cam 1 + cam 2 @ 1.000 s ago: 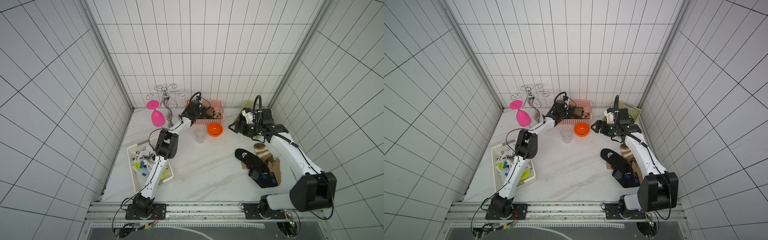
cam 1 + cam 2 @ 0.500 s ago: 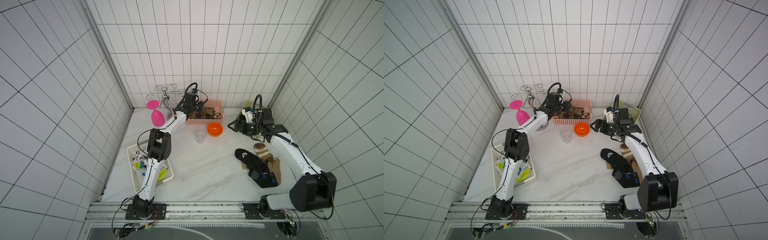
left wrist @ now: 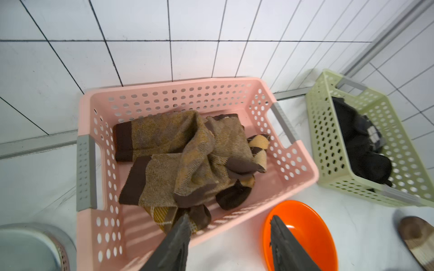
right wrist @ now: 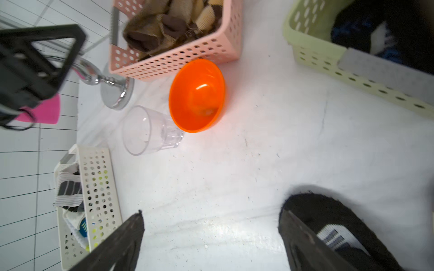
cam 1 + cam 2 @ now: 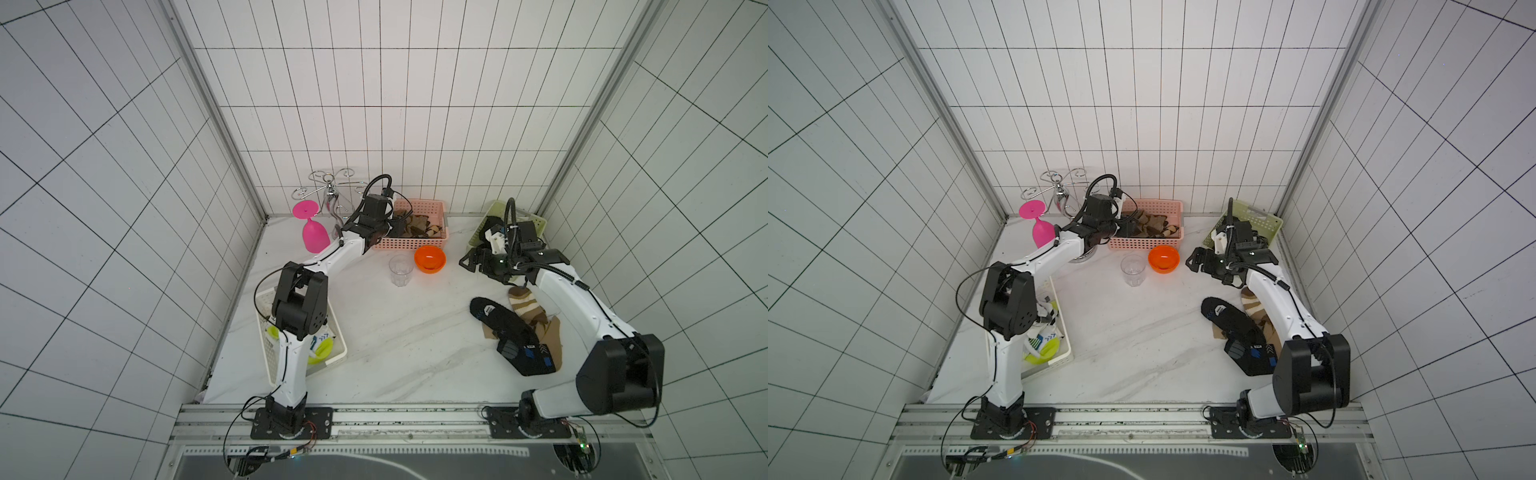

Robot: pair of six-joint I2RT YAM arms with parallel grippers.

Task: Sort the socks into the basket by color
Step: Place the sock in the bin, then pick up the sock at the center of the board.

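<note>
Brown and tan socks [image 3: 178, 150] lie piled in the pink basket [image 5: 419, 203] at the back. My left gripper [image 3: 230, 219] hangs open and empty over that basket's near wall. Black socks [image 3: 359, 140] fill the green basket [image 5: 536, 218] at the back right. White socks [image 5: 1042, 340] sit in the white basket [image 5: 340, 338] on the left. Loose on the table at the right are a black sock [image 5: 498, 320], a brown striped sock [image 5: 524, 305], a tan sock [image 5: 550, 338] and a black sock with blue marks [image 5: 525, 357]. My right gripper [image 4: 211, 212] is open and empty above the table beside the green basket.
An orange bowl [image 5: 429, 258] and a clear glass [image 5: 401, 270] stand just in front of the pink basket. A pink goblet [image 5: 313, 235] and a chrome glass rack [image 5: 330, 193] stand at the back left. Tiled walls close in three sides.
The left arm's elbow has swung left and its gripper has drawn back toward the pink basket's near wall. The right gripper's jaws have spread wider; that arm has barely moved.
</note>
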